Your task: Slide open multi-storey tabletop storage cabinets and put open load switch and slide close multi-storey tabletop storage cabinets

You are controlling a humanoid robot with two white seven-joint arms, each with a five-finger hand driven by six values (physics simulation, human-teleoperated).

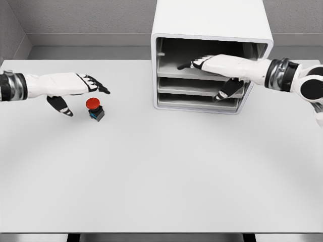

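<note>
White table (pixel 161 176), left hand (pixel 75 91) spread above switch (pixel 94 108), right hand (pixel 217 68) inside cabinet (pixel 212 30)

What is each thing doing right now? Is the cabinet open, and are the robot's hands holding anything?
Cabinet: front open, its shelves showing, nothing seen on them.
Red button switch: standing on the table, not held.
Left hand: open, fingers spread just above the switch, holding nothing.
Right hand: open, reaching into the cabinet's front across the top shelf, holding nothing.
</note>
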